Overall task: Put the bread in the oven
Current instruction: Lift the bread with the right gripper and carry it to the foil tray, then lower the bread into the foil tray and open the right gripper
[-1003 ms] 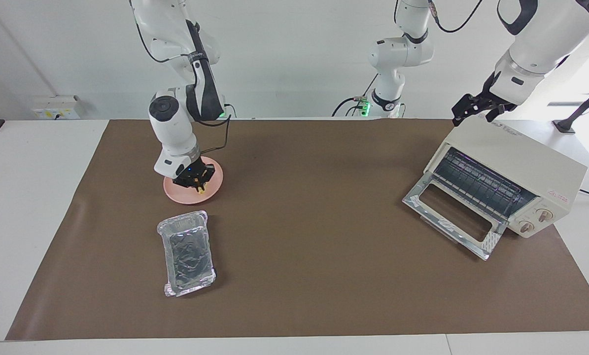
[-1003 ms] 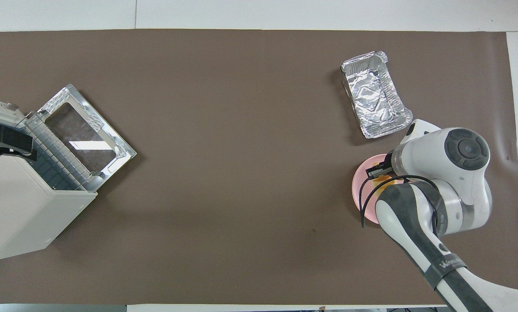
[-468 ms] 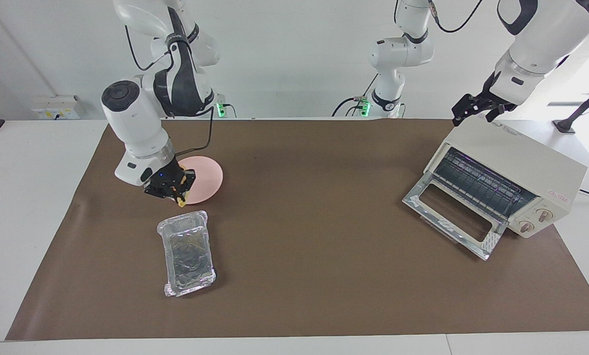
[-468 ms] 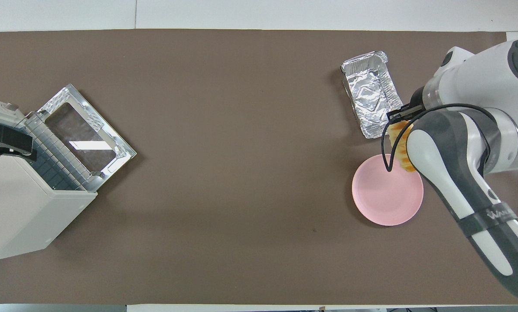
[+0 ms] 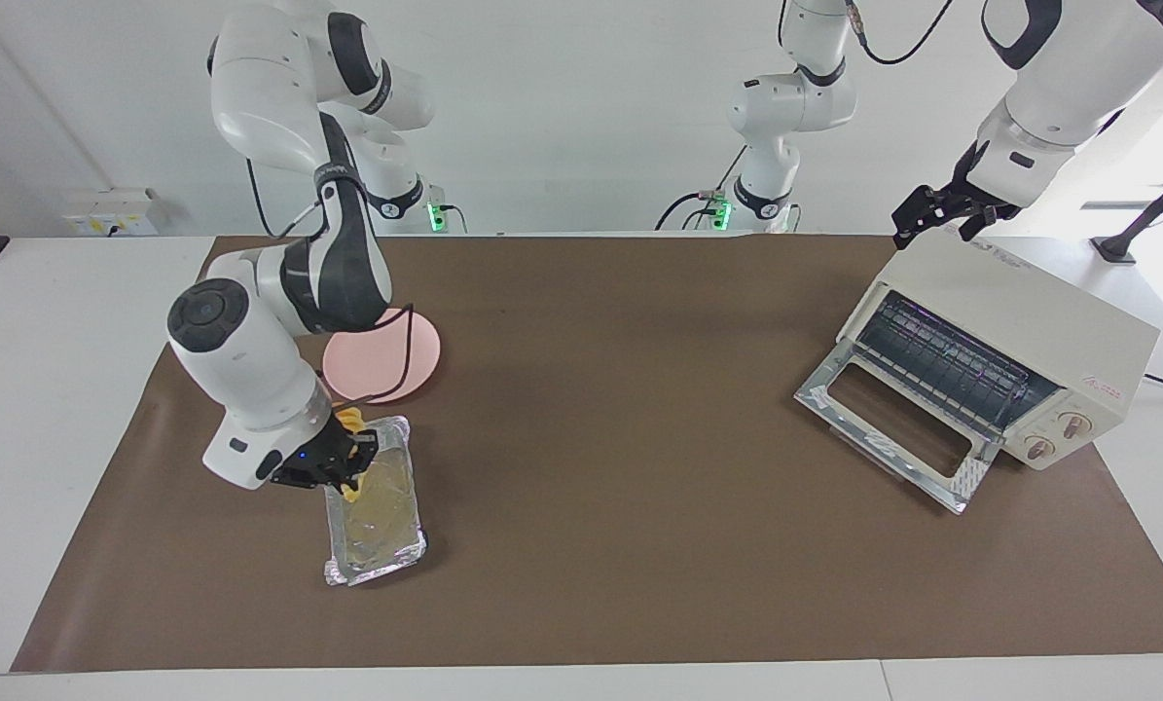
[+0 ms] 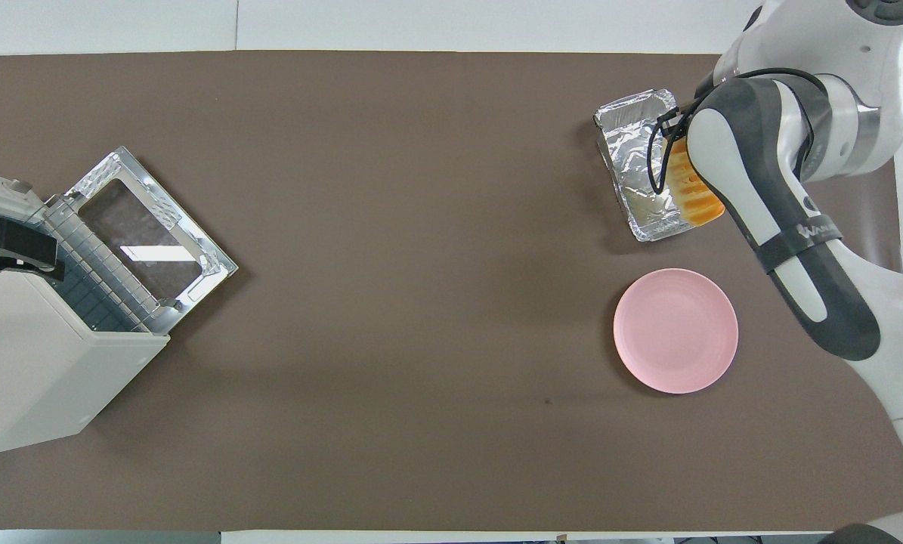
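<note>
Bread (image 5: 349, 421) rides clamped in the right end effector (image 5: 345, 467) above the foil tray (image 5: 379, 545), apparently just clear of the foil; lower it level and centred between the tray's walls. The left end effector (image 5: 941, 216) waits open over the oven (image 5: 1019, 321), whose door lies down.

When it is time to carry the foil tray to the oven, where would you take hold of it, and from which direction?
Probably the foil tray by the short end rim farther from the robots, coming from above: that end is uncovered, while the right hand holds the bread over the nearer end. The crinkled rim looks thin, so pinch lightly.
</note>
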Robot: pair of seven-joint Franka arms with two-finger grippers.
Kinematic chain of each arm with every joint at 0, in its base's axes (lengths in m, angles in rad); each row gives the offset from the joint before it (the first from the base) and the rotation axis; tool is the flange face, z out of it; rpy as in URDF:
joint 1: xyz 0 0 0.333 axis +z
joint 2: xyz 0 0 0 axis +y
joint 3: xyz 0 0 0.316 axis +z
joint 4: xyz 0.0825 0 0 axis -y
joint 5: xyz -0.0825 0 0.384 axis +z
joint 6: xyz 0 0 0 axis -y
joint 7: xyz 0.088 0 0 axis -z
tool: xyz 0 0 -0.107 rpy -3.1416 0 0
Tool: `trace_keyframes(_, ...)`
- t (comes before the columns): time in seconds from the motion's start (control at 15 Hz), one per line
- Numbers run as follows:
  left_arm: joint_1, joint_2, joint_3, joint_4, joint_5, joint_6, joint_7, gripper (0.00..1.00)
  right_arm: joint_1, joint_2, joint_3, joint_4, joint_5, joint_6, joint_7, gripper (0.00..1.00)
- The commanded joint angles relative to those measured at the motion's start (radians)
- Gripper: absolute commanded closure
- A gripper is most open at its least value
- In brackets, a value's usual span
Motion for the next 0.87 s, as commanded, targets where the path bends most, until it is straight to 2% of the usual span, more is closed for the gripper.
trace_keyframes(0.0,-0.005,-0.024,0.01,-0.022,-0.016,-0.001,-0.007,0.0,0.073,0.114,-0.064,0.152,-0.016,0.01,0.052,1.0)
trace_keyframes(0.13,-0.005,-0.024,0.01,-0.022,-0.016,-0.001,-0.007,0.0,0.081,0.144,-0.078,0.152,-0.016,0.058,0.057,1.0)
trace_keyframes(0.33,-0.005,-0.024,0.01,-0.023,-0.016,-0.003,-0.007,0.0,0.088,0.148,-0.079,0.128,-0.013,0.088,0.064,1.0)
trace_keyframes(0.54,-0.005,-0.024,0.01,-0.023,-0.016,-0.003,-0.007,0.0,0.074,0.117,-0.078,0.015,-0.003,0.197,0.066,1.0)
trace_keyframes(0.6,-0.005,-0.024,0.01,-0.023,-0.016,-0.001,-0.007,0.0,0.073,0.114,-0.078,0.01,0.003,0.198,0.066,0.57)
trace_keyframes(0.67,-0.005,-0.024,0.01,-0.023,-0.016,-0.001,-0.007,0.0,0.071,0.112,-0.078,0.01,0.004,0.19,0.067,0.01)
trace_keyframes(0.8,-0.005,-0.024,0.01,-0.022,-0.016,-0.003,-0.007,0.0,0.068,0.094,-0.078,0.016,0.006,0.15,0.072,0.0)
